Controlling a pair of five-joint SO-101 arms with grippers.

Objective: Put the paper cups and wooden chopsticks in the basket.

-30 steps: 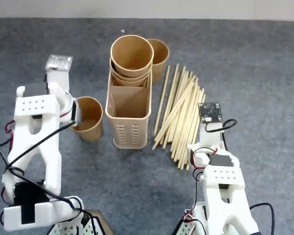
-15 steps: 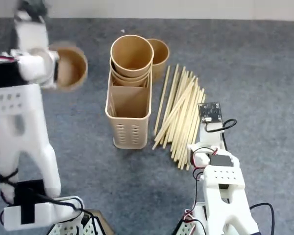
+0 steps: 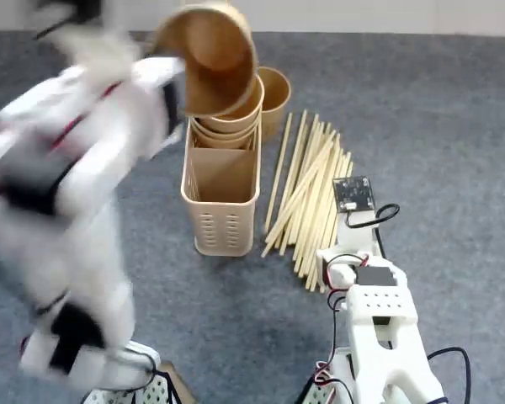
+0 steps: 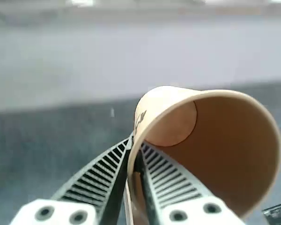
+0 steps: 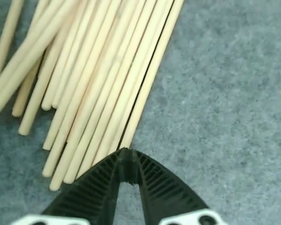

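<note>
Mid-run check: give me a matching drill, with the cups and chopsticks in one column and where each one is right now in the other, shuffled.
Things
1. held cup
2. stacked cups
3. lone cup
4. chopsticks

Places
A. lying loose on the carpet beside the basket
B. upright on the carpet behind the basket
C. tilted in the left gripper, over the stacked cups
D. nested in the basket's far compartment

Pairs: 1-C, 2-D, 3-B, 4-A
</note>
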